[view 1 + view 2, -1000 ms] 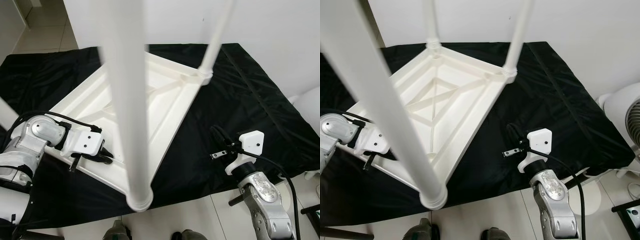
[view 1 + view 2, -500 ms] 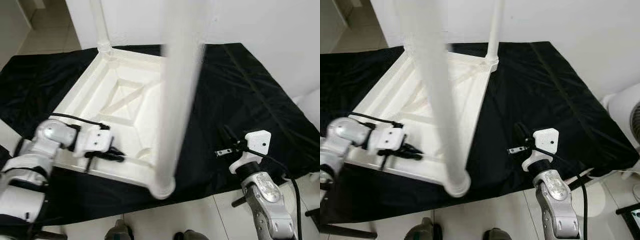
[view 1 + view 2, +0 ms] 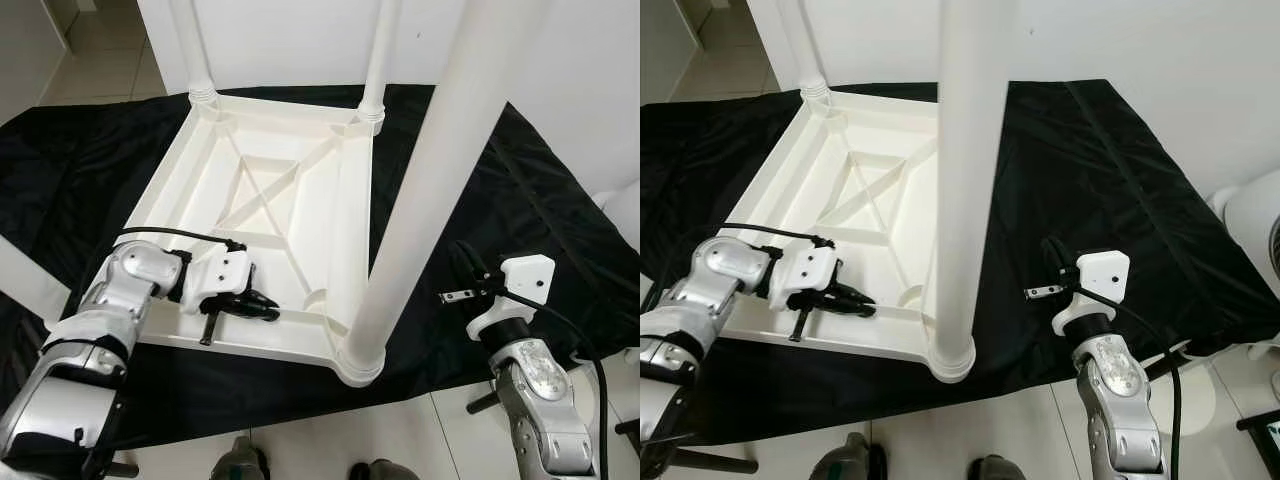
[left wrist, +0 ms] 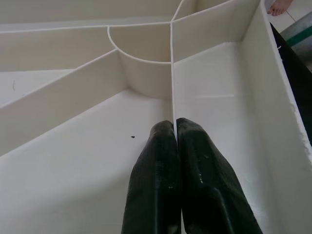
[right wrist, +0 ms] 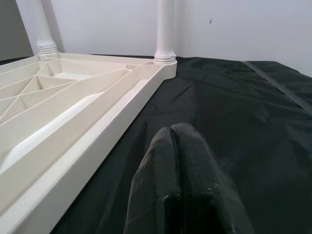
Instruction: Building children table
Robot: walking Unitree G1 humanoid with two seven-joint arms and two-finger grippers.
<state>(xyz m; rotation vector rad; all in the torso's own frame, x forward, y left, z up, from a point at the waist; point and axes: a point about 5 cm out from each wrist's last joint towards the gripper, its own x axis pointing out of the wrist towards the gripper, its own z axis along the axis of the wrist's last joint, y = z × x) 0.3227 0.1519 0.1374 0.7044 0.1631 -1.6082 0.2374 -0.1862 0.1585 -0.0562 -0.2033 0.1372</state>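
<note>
- We see a white plastic table (image 3: 270, 200) lying upside down on a black sheet (image 3: 480, 200) spread over a work table on a pale tiled floor (image 3: 300, 450); its ribbed underside faces up, with a cross of ribs in the middle.
- Four legs stand up from its corners: the near leg (image 3: 420, 210) rises close to the head camera from the corner nearest the robot's right side; a far left leg (image 3: 192, 50) and a far right leg (image 3: 378, 60) stand by the white wall (image 3: 290, 40), and the fourth is behind the left arm.
- The left gripper (image 3: 268, 311) lies inside the table's near edge, low over the underside, beside the near rim; in the left wrist view its two black fingers (image 4: 195, 165) are pressed together, their tips at a thin upright rib with a curved socket wall just beyond; we cannot tell whether they touch the rib.
- The right gripper (image 3: 1048, 252) hovers over the black sheet, apart from the table and to the right of the near leg; in the right wrist view its fingers (image 5: 190, 165) are pressed together, holding nothing, and point along the table's side rim toward a far leg.
</note>
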